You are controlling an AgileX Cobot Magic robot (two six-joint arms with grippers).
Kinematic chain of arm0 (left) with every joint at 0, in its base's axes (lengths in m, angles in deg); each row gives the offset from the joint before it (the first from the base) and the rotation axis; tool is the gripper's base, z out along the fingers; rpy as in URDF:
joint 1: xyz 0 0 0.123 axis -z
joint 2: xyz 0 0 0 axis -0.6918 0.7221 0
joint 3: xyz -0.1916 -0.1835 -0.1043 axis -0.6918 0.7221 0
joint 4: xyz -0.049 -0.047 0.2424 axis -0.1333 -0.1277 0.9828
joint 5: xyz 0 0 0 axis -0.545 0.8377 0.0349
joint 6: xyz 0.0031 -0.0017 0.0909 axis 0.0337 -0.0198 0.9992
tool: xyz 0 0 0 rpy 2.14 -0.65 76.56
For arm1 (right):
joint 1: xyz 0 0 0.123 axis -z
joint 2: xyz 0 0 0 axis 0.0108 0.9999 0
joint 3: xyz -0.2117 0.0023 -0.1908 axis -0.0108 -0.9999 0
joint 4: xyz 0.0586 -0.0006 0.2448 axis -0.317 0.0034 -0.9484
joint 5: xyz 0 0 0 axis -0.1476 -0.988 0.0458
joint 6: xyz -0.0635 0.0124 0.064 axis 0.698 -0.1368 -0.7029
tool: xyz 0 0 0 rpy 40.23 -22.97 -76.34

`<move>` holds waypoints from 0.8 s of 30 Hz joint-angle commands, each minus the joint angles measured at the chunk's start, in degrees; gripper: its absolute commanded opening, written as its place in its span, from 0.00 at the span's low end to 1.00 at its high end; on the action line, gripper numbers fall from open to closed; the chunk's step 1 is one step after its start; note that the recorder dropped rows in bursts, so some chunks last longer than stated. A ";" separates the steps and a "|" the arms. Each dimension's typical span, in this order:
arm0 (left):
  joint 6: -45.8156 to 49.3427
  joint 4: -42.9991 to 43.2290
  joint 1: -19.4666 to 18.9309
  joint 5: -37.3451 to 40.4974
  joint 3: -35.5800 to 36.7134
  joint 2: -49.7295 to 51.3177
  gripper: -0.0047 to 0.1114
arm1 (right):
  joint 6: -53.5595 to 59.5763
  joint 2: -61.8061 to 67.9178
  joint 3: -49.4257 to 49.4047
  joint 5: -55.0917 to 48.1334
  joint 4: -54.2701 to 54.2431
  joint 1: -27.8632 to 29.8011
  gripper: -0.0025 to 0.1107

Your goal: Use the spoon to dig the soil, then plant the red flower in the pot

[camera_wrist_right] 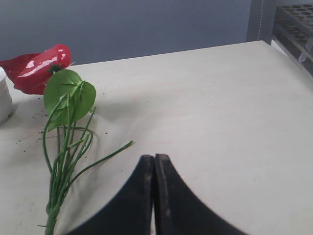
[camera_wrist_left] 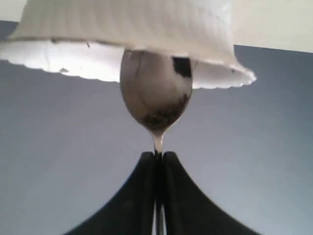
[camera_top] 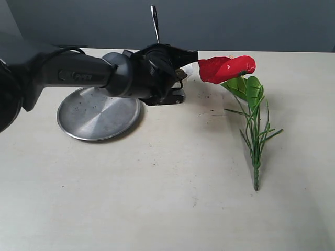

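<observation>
Round steel plate [camera_top: 98, 113] on pale table [camera_top: 167, 198].

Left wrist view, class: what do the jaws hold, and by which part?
The spoon, pinched by its thin handle just below the bowl; the right gripper holds nothing.

The red flower [camera_top: 226, 68] has a glossy red bloom, green leaves and a thin green stem. The pot [camera_wrist_left: 132, 34] is white with a ribbed wall. The silver spoon [camera_wrist_left: 155, 95] carries dark smears. The round plate [camera_top: 98, 113] is grey steel, the desk [camera_top: 167, 198] pale beige, the left gripper [camera_wrist_left: 157, 159] black.
</observation>
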 commanded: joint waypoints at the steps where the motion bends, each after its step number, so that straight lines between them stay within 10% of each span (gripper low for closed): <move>1: 3.36 -0.01 -1.75 -3.90 -2.76 -0.70 0.04 | 0.06 -0.24 -0.11 0.59 0.25 -0.02 0.02; 24: 3.91 -0.01 -1.46 -9.62 1.39 0.90 0.04 | 0.06 -0.24 -0.11 0.59 0.25 -0.02 0.02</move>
